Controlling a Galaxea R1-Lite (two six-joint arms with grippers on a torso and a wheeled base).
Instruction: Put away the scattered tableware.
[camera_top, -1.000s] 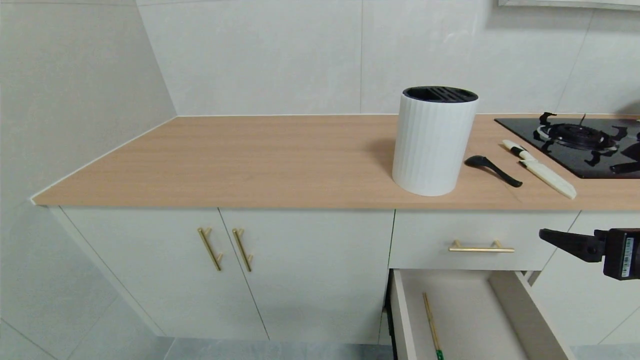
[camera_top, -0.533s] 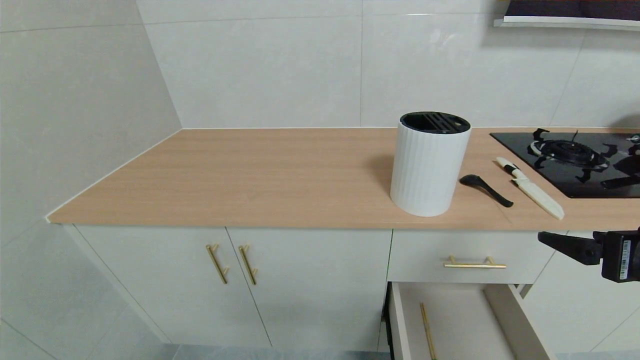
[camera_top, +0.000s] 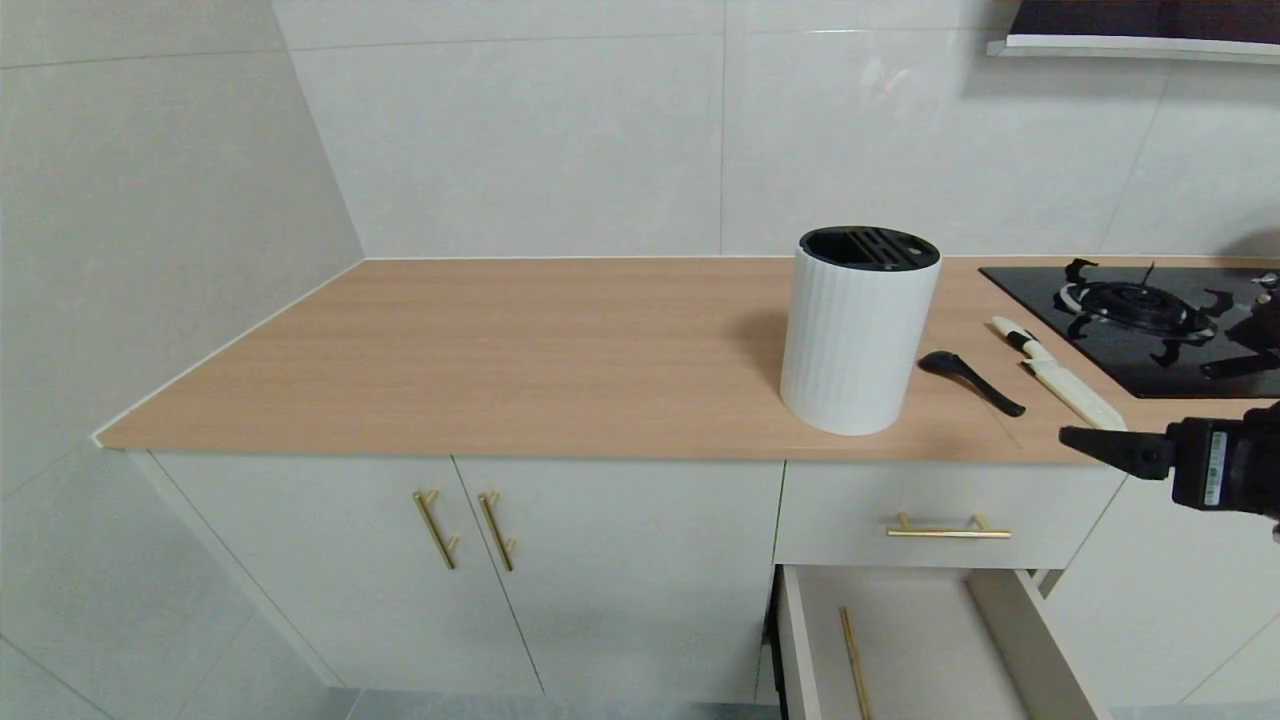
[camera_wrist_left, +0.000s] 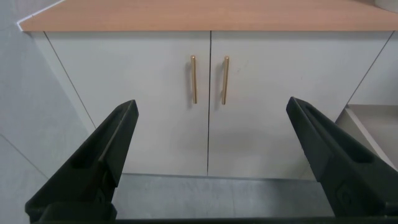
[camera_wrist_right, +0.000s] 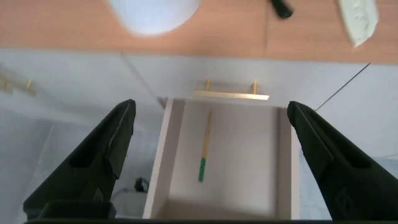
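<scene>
A white ribbed holder (camera_top: 858, 335) with a black slotted top stands on the wooden counter (camera_top: 520, 350). To its right lie a black spoon (camera_top: 970, 380) and a white knife (camera_top: 1058, 372). Below, an open drawer (camera_top: 1010, 640) holds a chopstick (camera_top: 853, 660). My right gripper (camera_top: 1085, 441) hovers open in front of the counter edge, right of the holder, with nothing between its fingers. The right wrist view looks down on the drawer (camera_wrist_right: 283, 168), the green-tipped chopstick (camera_wrist_right: 204, 149), the holder (camera_wrist_right: 155, 14) and the knife (camera_wrist_right: 359, 18). My left gripper (camera_wrist_left: 210, 106) is open and empty, low before the cabinet doors.
A black gas hob (camera_top: 1150, 310) sits at the counter's right end. A shut drawer with a gold handle (camera_top: 948, 530) is above the open one. Two cabinet doors with gold handles (camera_top: 465, 528) are on the left. Tiled walls close off the back and left.
The head camera tilted up a second ago. Since then my right gripper has moved slightly left, towards the counter's front edge. The tableware has not moved.
</scene>
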